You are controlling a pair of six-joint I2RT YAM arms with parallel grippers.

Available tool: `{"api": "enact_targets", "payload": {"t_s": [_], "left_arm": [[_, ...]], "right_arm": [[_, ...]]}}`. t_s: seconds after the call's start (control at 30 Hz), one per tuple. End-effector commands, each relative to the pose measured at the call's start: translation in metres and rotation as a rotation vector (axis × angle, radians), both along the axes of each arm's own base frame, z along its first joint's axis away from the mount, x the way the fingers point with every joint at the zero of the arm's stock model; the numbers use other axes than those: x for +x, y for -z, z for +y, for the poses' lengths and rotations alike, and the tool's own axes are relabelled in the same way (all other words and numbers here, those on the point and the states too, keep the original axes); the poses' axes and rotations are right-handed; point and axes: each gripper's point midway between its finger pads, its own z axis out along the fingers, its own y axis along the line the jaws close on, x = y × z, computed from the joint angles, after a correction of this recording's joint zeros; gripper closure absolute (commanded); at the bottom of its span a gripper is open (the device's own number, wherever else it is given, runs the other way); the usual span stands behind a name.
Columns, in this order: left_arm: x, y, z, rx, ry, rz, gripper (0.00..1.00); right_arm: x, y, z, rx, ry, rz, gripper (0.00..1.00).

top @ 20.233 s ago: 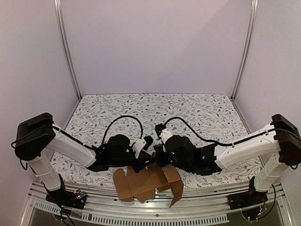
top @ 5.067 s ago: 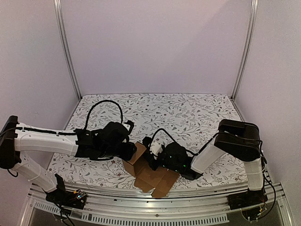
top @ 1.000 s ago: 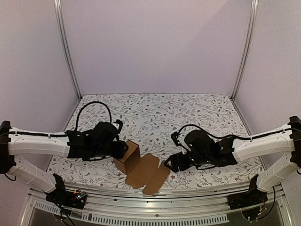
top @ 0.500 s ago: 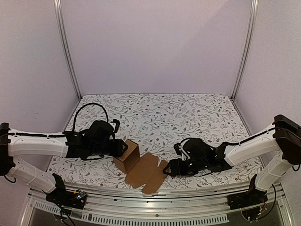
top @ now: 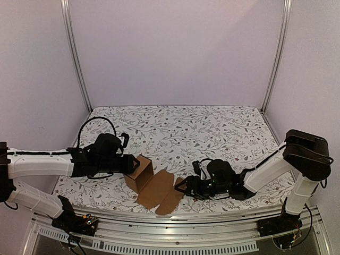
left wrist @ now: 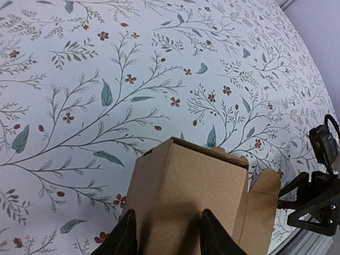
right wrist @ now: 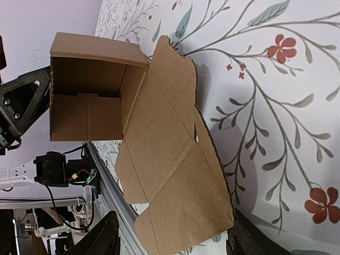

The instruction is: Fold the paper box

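Top view, 6 o'clock side: an aluminium rail [top: 175, 234] runs along the near edge of the table [top: 223, 127], whose surface has a leaf-and-flower print.

The paper box [top: 141, 174] lies close to that near edge, left of centre. It is partly erected. A squarish open-ended tube stands at its 10 o'clock end. The unfolded panels [top: 159, 192] are held up off the table and run out toward 5 o'clock, with the outermost corner near the table's edge.

The right gripper [top: 181, 187] sits low over the table, just at 3 o'clock of the flat panels. In the right wrist view its fingers [right wrist: 104, 240] are spread wide, and the nearest edge of the panels lies between them. Whether either finger touches the cardboard cannot be told. The tube's open mouth faces this camera.

The left gripper [top: 129, 164] is at 9 o'clock of the tube, against its side wall. In the left wrist view both fingers [left wrist: 129, 236] overlap the tube's brown panel. They are partly closed and pinching the paper box. The pad contact itself is cut off by the lower frame edge. The right gripper shows small at 3 o'clock in that view, apart from the tube.

The left arm reaches in from 8 o'clock, the right arm from 4 o'clock.

Toward 12 o'clock the printed table runs on to the pale back wall.
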Motion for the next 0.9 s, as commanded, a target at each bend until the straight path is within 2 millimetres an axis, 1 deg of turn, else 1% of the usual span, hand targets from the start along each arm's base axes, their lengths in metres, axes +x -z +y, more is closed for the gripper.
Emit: {"api": "enact_targets", "payload": {"t_s": [0.0,0.07,0.17,0.43,0.53,0.6,0.63,0.67,0.77,0.87], "left_arm": [[-0.018,0.039,0.029,0.100,-0.011,0.123,0.61],[-0.018,0.040,0.032,0.090,-0.017,0.132,0.61],[-0.018,0.042,0.036,0.077,-0.023,0.141,0.61],[-0.018,0.042,0.040,0.061,-0.033,0.151,0.61],[-0.018,0.042,0.041,0.062,-0.035,0.154,0.61],[-0.019,0.043,0.041,0.062,-0.035,0.157,0.61],[-0.018,0.044,0.041,0.062,-0.036,0.159,0.61],[-0.019,0.044,0.041,0.063,-0.036,0.159,0.61],[-0.019,0.045,0.042,0.060,-0.040,0.161,0.61],[-0.019,0.046,0.042,0.061,-0.039,0.162,0.61]], "right_arm": [[0.001,0.022,-0.003,0.027,0.051,0.064,0.33],[0.005,0.018,0.001,0.061,0.063,0.057,0.34],[0.009,0.019,0.004,0.090,0.083,0.058,0.36],[0.023,0.014,0.008,0.170,0.154,0.035,0.48],[0.028,0.006,0.010,0.229,0.184,0.027,0.51],[0.030,0.008,0.011,0.256,0.202,0.040,0.52],[0.032,0.004,0.012,0.284,0.207,0.034,0.53],[0.033,0.007,0.010,0.293,0.222,0.037,0.53],[0.035,0.012,0.006,0.294,0.249,0.041,0.54],[0.035,0.010,0.007,0.295,0.245,0.038,0.54]]}}
